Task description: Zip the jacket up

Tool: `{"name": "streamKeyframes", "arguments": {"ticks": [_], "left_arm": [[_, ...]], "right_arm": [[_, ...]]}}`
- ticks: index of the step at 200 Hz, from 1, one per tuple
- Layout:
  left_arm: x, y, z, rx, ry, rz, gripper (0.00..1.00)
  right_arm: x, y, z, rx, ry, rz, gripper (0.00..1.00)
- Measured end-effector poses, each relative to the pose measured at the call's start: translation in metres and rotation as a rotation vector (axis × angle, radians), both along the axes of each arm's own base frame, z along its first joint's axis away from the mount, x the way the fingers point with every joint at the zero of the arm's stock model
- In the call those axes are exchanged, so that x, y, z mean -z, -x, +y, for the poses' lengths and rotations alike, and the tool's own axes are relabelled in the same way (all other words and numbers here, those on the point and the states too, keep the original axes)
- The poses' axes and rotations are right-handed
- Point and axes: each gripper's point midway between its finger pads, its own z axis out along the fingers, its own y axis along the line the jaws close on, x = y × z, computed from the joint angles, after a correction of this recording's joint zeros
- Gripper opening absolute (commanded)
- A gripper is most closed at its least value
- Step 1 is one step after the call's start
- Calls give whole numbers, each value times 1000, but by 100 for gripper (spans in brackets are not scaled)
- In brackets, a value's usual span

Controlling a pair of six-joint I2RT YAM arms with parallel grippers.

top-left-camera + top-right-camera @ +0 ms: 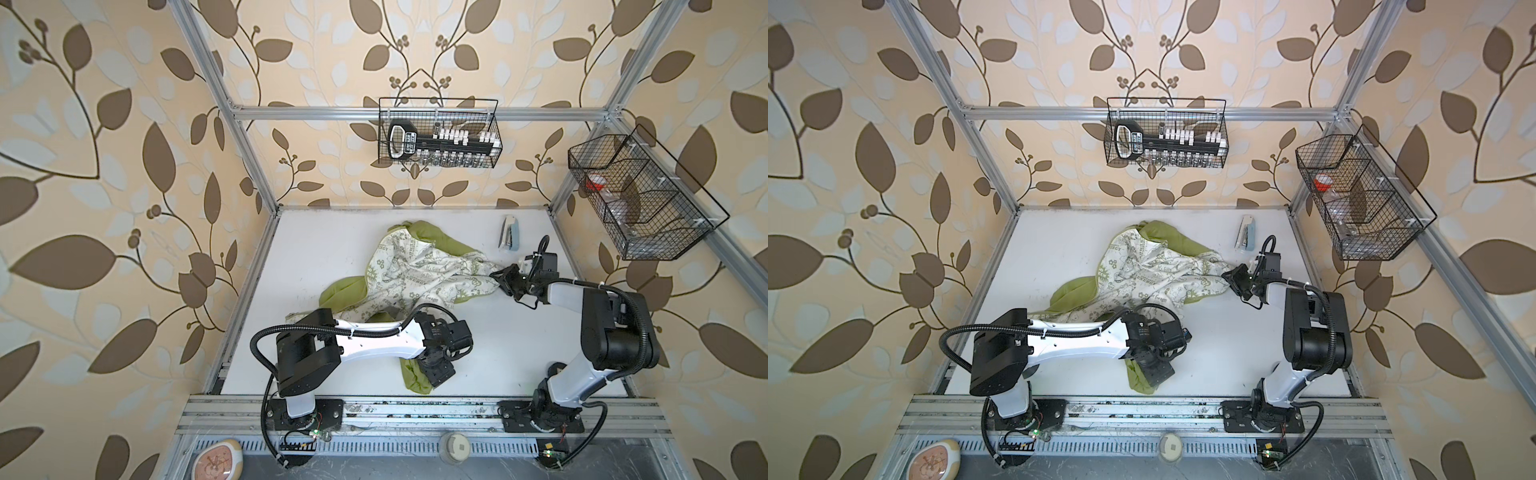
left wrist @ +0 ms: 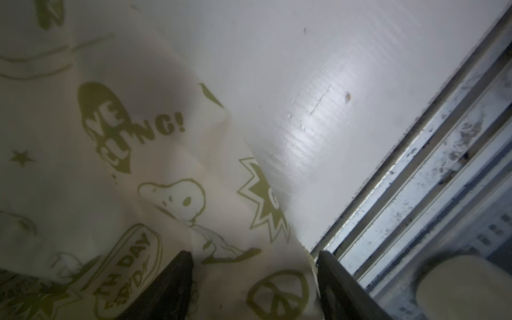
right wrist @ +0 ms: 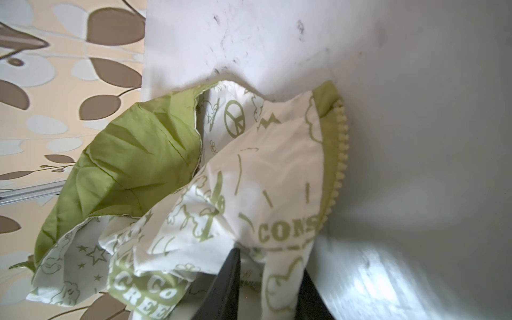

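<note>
The jacket (image 1: 419, 266) (image 1: 1150, 266) lies crumpled and open in the middle of the white table, cream printed lining up, lime-green outside showing at its edges. My right gripper (image 1: 498, 276) (image 1: 1229, 276) is at its right edge. In the right wrist view its jaws (image 3: 270, 263) are closing on a fold of the lining, with the zipper teeth (image 3: 339, 166) running along the green edge beyond. My left gripper (image 1: 436, 374) (image 1: 1154, 372) hangs over the jacket's near green part. In the left wrist view it (image 2: 255, 255) stands open with lining (image 2: 110, 166) lying between the fingers.
A stapler (image 1: 509, 235) lies at the back right of the table. Wire baskets hang on the back wall (image 1: 440, 133) and the right frame (image 1: 640, 195). The metal front rail (image 1: 415, 411) runs close to the left gripper. A round puck (image 1: 455, 446) sits below it.
</note>
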Motion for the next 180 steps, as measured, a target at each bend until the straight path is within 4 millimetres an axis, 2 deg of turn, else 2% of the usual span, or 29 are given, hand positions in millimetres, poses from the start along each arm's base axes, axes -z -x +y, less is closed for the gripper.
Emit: {"name": "streamKeyframes", "arguments": {"ticks": [3,16,29,49,64,83,102,131,153,165,180], "left_arm": [[1,0,1,-3,-5,0,66],[2,0,4,-7,-17,-2,41],[2,-1,6,-2,-26,-11,23],[2,-5,8,-8,-38,-31,10],[1,-8,9,-17,-42,-45,0],[-3,-10,9,-18,-30,-57,0],[-21,-16,5,-37,33,-81,0],[-70,-36,2,-111,229,-133,0],[-104,-51,-2,-169,373,-161,0],[-113,-56,-7,-184,420,-163,0],[-113,-56,-18,-183,452,-138,0]], "right_arm": [[-2,0,1,-4,1,-7,13],[-8,-1,2,-4,-7,-17,8],[-18,-3,4,-3,-14,-37,2],[-41,-9,4,-5,-15,-83,0],[-66,-14,4,-8,-8,-131,0],[-101,-19,3,-12,6,-194,0],[-142,-24,1,-18,38,-258,0],[-201,-28,-9,1,117,-344,0],[-234,-26,-23,39,182,-379,0],[-250,-26,-31,64,217,-389,0],[-270,-28,-40,89,260,-399,0]]}}
